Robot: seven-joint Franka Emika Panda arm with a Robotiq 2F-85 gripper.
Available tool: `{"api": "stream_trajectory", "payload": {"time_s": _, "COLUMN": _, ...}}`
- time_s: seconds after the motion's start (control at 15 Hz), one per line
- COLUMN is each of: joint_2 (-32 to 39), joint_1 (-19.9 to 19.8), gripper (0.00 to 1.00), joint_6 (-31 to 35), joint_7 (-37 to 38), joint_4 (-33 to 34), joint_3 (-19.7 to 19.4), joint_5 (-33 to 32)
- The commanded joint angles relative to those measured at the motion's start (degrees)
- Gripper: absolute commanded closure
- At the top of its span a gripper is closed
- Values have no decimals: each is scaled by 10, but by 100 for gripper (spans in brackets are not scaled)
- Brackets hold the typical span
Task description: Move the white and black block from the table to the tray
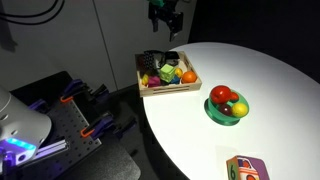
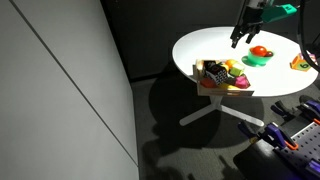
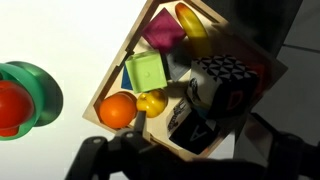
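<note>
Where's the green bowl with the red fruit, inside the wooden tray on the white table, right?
Not inside. The green bowl with the red fruit stands on the white table beside the wooden tray, apart from it, as an exterior view shows.

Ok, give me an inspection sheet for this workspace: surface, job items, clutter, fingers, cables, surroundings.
Surface: round white table, brightly lit.
Job's things: white and black block already lies inside the tray, among other toys.
Clutter: green bowl holding red and yellow fruit; colourful cube near the table edge.
Fingers: gripper hangs above the tray, fingers open, holding nothing.
Cables: dark cable loops by the wall, off the table.
Surroundings: grey partition; orange-handled clamps beside the table.
</note>
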Motion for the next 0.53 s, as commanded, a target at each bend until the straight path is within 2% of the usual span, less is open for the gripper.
{"api": "stream_trajectory", "payload": {"time_s": 0.0, "joint_2": -38, "joint_1": -6, "gripper": 0, "joint_6": -40, "joint_7": -36, "joint_4": -8, "joint_3": -5, "joint_5": 6}}
{"api": "stream_trajectory", "payload": {"time_s": 0.47, "joint_2": -105, "joint_1": -3, "gripper": 0, "joint_6": -65, "joint_7": -69, "joint_4": -34, "joint_3": -12, "joint_5": 10}}
